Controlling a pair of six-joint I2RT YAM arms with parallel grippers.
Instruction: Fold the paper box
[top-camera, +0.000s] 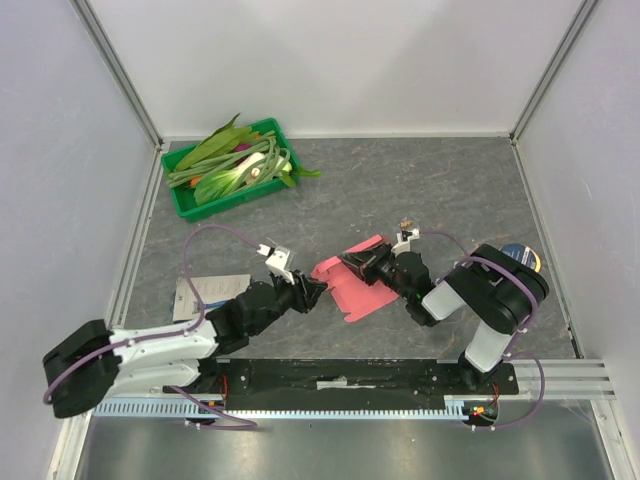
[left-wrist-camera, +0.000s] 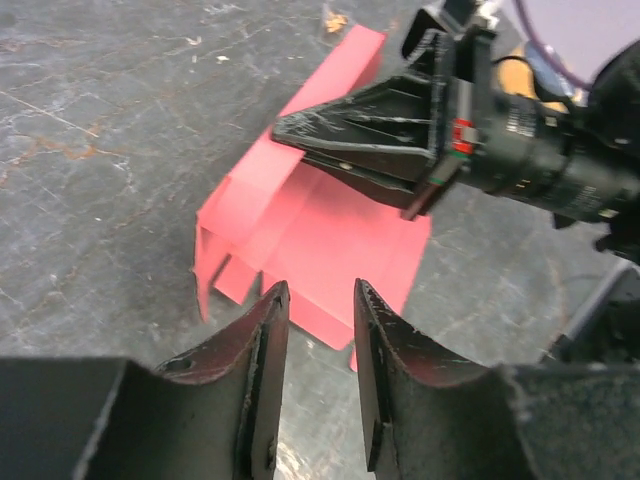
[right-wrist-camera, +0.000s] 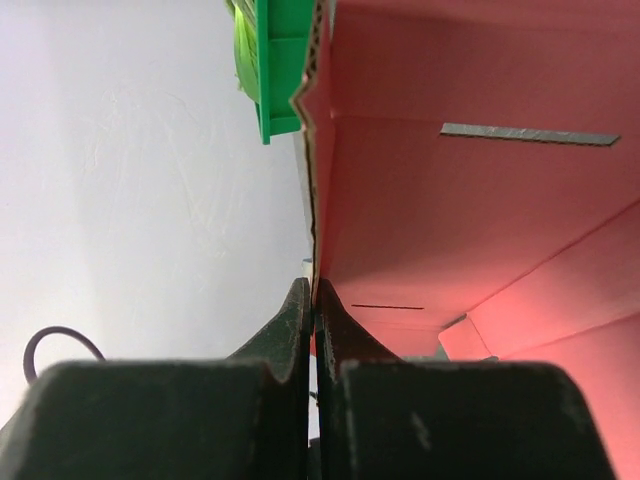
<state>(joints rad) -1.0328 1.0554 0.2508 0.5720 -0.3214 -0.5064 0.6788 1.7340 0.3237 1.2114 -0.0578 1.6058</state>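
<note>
Scanning from the left in the overhead view, we found a white-and-blue booklet (top-camera: 208, 292) lying flat on the grey table (top-camera: 430, 190) beside the left arm; its print was too small for us to read. Behind it, in the far left corner, sat a green tray (top-camera: 184, 207) heaped with long green leaves (top-camera: 232, 165).

The left gripper (top-camera: 318, 292) reached toward the middle of the table, its tips just at the left edge of the paper box (top-camera: 368, 292). Through the left wrist camera we saw this gripper (left-wrist-camera: 320, 290) with its jaws spread, a clear gap between them and nothing held, poised over the near edge of the box (left-wrist-camera: 325, 235).

The box lay near the centre of the table between the two grippers, pink-red and plain, mostly flat, with a side panel on its left standing up along a crease.

The right gripper (top-camera: 352, 262) came in from the right, and its jaws were pressed together, pinching the edge of one cardboard panel. The right wrist view showed the fingertips (right-wrist-camera: 300, 300) clamped on that thin edge, the panel (right-wrist-camera: 480, 200) carrying a narrow die-cut slot.

Farthest right, partly hidden behind the right arm, lay a round blue-and-tan object (top-camera: 522, 257); we could not tell whether it bore any label
</note>
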